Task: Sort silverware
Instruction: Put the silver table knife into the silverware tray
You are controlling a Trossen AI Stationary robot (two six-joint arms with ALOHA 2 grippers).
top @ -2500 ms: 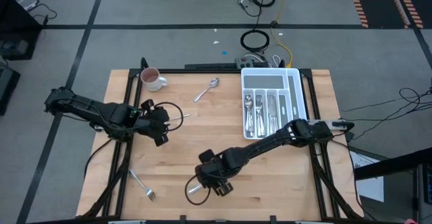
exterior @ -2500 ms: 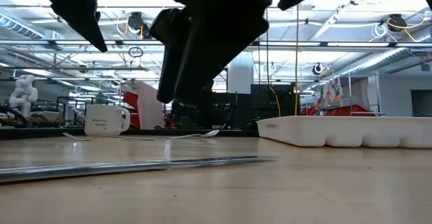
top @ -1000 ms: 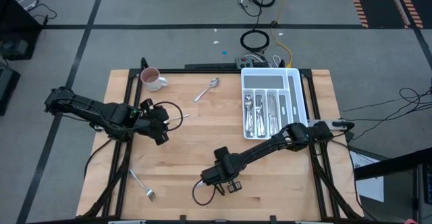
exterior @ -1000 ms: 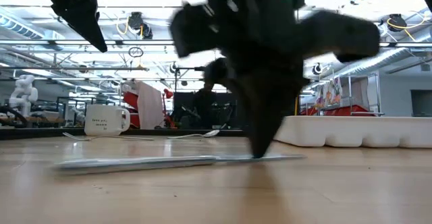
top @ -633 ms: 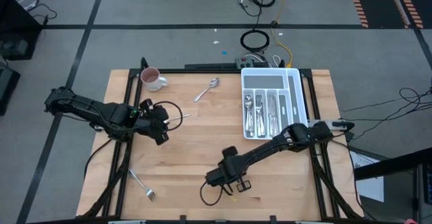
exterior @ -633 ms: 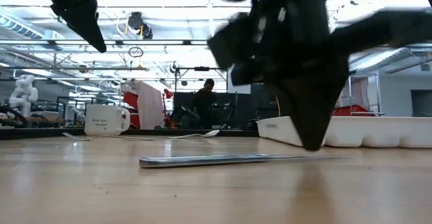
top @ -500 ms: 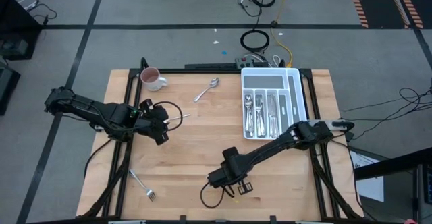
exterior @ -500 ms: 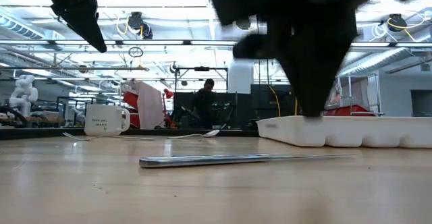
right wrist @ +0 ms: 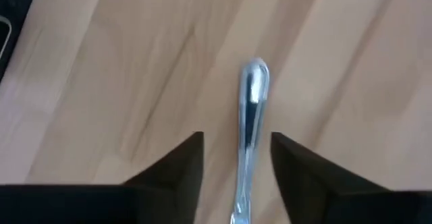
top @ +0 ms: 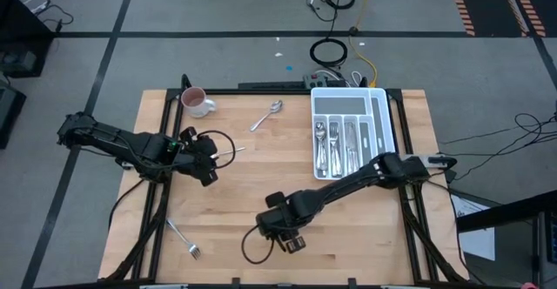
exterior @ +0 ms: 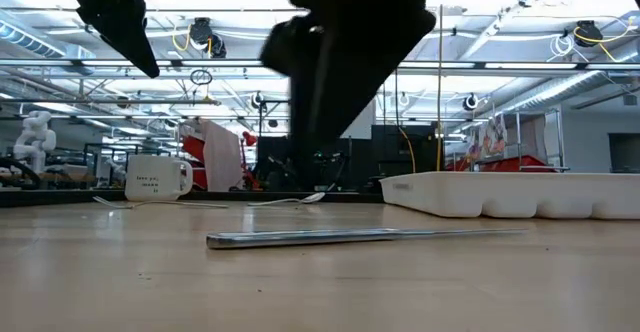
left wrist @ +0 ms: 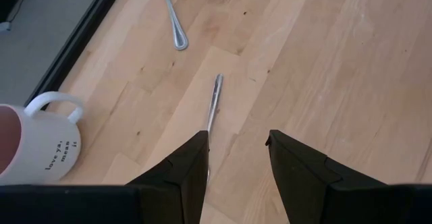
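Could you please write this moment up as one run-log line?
right gripper: open, above knife lying on table | left gripper: open, waiting over utensil | tray: part filled

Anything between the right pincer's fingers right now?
No. In the right wrist view a silver handle lies on the wood, below the open right pincer's fingers; they are not touching it.

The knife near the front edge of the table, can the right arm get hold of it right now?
Probably yes. The right gripper hangs open directly over the knife, whose handle lies below the gap between the two fingers in the right wrist view. The wood around it is bare, so nothing appears to block a straight descent.
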